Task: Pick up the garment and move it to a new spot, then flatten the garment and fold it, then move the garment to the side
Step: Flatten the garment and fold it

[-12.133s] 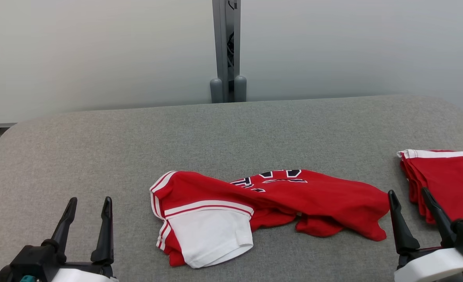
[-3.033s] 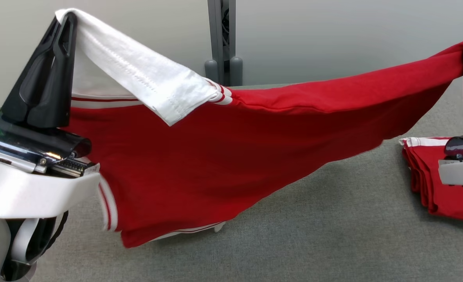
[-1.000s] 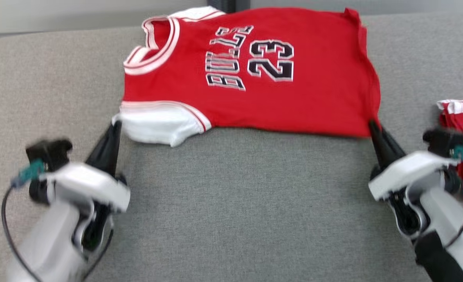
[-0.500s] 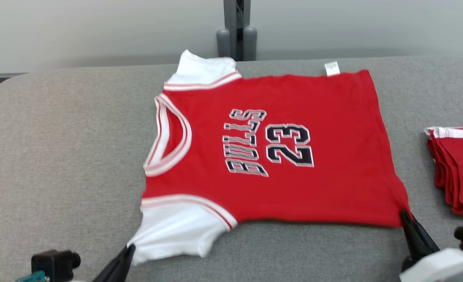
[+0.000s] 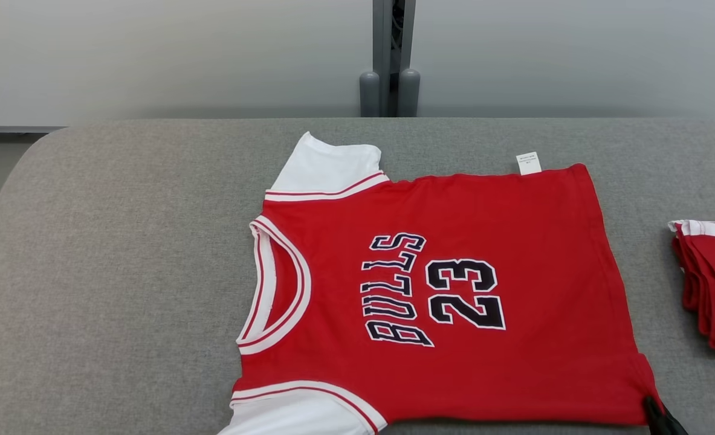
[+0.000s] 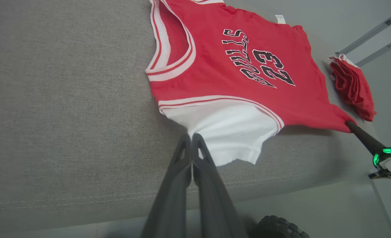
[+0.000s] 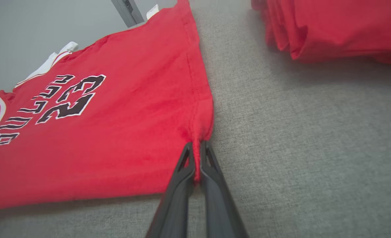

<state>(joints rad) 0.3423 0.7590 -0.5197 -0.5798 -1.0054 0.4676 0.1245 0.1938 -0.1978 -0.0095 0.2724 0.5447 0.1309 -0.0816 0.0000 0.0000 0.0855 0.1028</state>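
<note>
Jersey: red cotton jersey [image 5: 454, 290], white sleeves, flat on grey fabric table [image 5: 121, 272].
Left gripper [image 6: 191, 136]: pinching near sleeve [image 6: 228, 132].
Right gripper [image 7: 197, 145]: pinching hem corner [image 7: 200, 132].
Risk: pulling back while clamped drags cloth off table edge, rewrinkling.

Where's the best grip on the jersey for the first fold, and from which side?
The two near-edge corners, from the robot's side: the jersey lies flat, collar to the left, so its long near edge faces the robot. The left gripper pinches the white sleeve, the right gripper the hem corner; probably lift these over to the far edge.
</note>
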